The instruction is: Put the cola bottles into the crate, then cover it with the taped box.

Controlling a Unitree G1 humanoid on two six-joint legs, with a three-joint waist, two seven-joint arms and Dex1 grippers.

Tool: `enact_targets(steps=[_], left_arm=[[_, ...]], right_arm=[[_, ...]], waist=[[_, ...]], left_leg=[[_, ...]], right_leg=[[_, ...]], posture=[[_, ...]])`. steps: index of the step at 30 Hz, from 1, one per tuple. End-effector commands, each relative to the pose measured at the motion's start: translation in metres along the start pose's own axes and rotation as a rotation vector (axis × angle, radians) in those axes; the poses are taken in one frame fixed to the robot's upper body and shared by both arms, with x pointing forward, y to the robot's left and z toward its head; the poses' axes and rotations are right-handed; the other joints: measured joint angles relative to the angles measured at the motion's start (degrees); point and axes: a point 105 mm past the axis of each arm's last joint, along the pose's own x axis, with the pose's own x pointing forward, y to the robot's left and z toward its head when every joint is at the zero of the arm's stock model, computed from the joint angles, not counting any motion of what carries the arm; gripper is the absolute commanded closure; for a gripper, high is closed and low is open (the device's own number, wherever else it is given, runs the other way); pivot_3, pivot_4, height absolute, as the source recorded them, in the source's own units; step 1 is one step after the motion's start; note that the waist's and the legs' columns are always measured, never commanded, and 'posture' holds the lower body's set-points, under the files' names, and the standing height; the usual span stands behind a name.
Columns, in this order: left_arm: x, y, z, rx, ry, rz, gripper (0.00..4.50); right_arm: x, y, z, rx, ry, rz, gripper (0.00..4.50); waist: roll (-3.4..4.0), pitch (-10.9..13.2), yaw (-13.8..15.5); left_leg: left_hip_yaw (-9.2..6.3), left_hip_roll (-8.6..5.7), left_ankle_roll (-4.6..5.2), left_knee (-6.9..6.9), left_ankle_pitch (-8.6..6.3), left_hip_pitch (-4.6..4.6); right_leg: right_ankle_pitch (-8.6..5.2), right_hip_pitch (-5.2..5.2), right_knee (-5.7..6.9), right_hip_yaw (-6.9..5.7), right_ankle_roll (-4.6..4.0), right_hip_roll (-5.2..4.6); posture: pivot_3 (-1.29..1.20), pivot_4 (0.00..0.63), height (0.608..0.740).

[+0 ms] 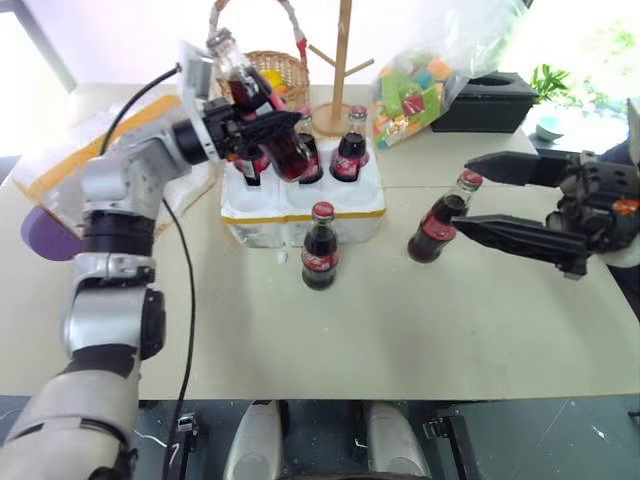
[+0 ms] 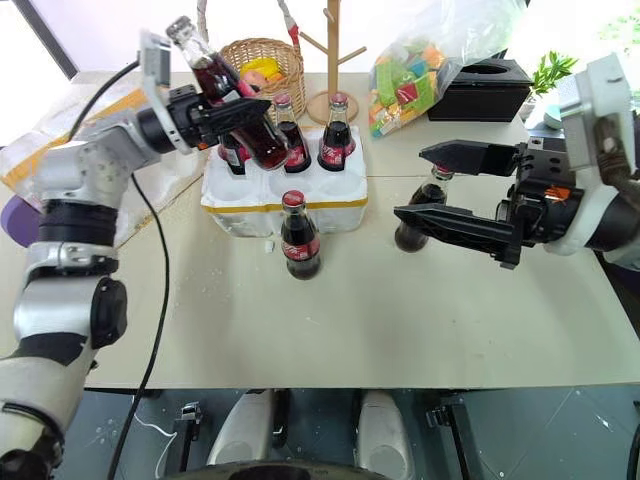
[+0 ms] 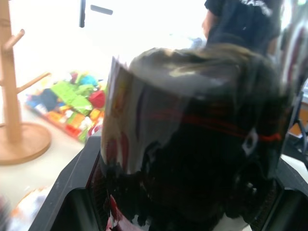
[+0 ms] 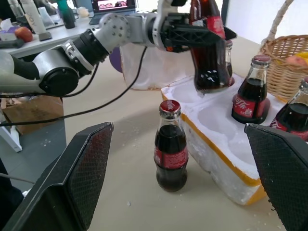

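Note:
My left gripper (image 1: pixel 275 128) is shut on a cola bottle (image 2: pixel 215 80), holding it tilted in the air over the back left of the crate (image 1: pixel 300 197). Three cola bottles (image 1: pixel 350 152) stand in the crate's back wells. One bottle (image 1: pixel 320 247) stands on the table against the crate's front. Another bottle (image 1: pixel 437 225) stands to the right, partly covered by my right gripper (image 1: pixel 462 192), which hovers open with nothing between its fingers. The taped box (image 1: pixel 50 165) lies at the far left behind my left arm.
A wicker basket (image 1: pixel 278 70), a wooden peg stand (image 1: pixel 343 60), a bag of colourful blocks (image 1: pixel 420 85) and a black box (image 1: pixel 487 100) line the table's back. A purple object (image 1: pixel 40 235) sits at the left edge. A person (image 3: pixel 240 19) stands beyond the table.

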Motion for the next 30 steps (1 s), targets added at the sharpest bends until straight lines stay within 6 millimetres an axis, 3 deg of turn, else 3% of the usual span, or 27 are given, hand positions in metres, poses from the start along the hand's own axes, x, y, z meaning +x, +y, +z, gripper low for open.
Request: enact_targets(steps=[1,7,14,16,18,20,26,28,30], left_arm=[[0.017,-0.009,0.012,0.109,-0.007,-0.079,1.72],[0.018,-0.006,-0.031,0.238,0.19,-0.111,1.72],[0.022,-0.003,-0.067,0.306,0.291,-0.104,1.72],[0.026,-0.001,-0.074,0.307,0.289,-0.076,0.7],[0.027,0.002,-0.075,0.299,0.264,-0.049,0.02],[0.027,0.003,-0.069,0.302,0.229,-0.035,0.02],[-0.001,0.0,0.001,0.305,0.033,-0.029,0.02],[-0.02,-0.013,0.02,0.267,0.015,-0.08,0.02],[-0.045,-0.036,0.026,0.233,0.062,-0.17,0.02]], right_arm=[[-0.003,0.001,0.007,-0.044,-0.026,-0.03,0.0],[-0.002,-0.003,0.004,-0.029,-0.032,-0.074,0.0],[-0.001,-0.006,-0.004,-0.016,-0.012,-0.091,0.0],[0.001,-0.007,-0.007,-0.018,-0.005,-0.09,0.0],[0.003,-0.007,-0.01,-0.022,0.007,-0.087,0.0],[0.005,-0.007,-0.011,-0.022,0.008,-0.079,0.0],[0.006,-0.006,-0.011,-0.022,0.009,-0.059,0.0],[0.006,-0.003,-0.014,-0.019,0.027,-0.045,0.0],[0.006,-0.001,-0.018,-0.017,0.047,-0.036,0.0]], waist=[[0.0,0.0,0.2],[0.0,0.0,0.1],[0.01,0.0,0.2],[0.01,0.0,0.2],[0.01,0.0,0.2],[0.01,0.0,0.2],[0.01,0.0,-0.1],[0.02,0.0,-0.4],[0.05,0.0,-1.0]], left_leg=[[0.0,0.0,0.0,0.0,0.0,0.0],[0.02,0.05,0.01,0.0,0.0,0.01],[0.05,0.1,0.01,0.04,-0.01,0.01],[0.05,0.1,0.01,0.06,-0.01,0.01],[0.05,0.15,0.01,0.1,-0.01,0.01],[0.05,0.19,0.01,0.13,-0.01,0.0],[0.05,0.3,0.01,0.14,-0.01,0.01],[0.04,0.33,0.01,0.08,0.0,0.05],[0.04,0.37,0.01,0.05,0.0,0.06]], right_leg=[[0.0,0.0,0.0,0.0,0.0,0.0],[0.01,-0.03,0.02,0.03,-0.01,0.04],[0.01,-0.03,0.03,0.07,-0.02,0.07],[0.01,-0.03,0.06,0.07,-0.02,0.08],[0.02,-0.04,0.07,0.07,-0.04,0.11],[0.04,-0.03,0.07,0.07,-0.06,0.14],[0.07,-0.05,0.08,0.08,-0.11,0.26],[0.07,-0.05,0.1,0.08,-0.11,0.29],[0.06,-0.05,0.1,0.09,-0.12,0.32]], posture=[[0.0,0.15,0.74],[0.0,0.15,0.74],[0.0,0.15,0.74],[0.0,0.15,0.74],[0.0,0.15,0.74],[0.0,0.15,0.74],[0.0,0.15,0.74],[0.0,0.15,0.74],[0.0,0.15,0.74]])
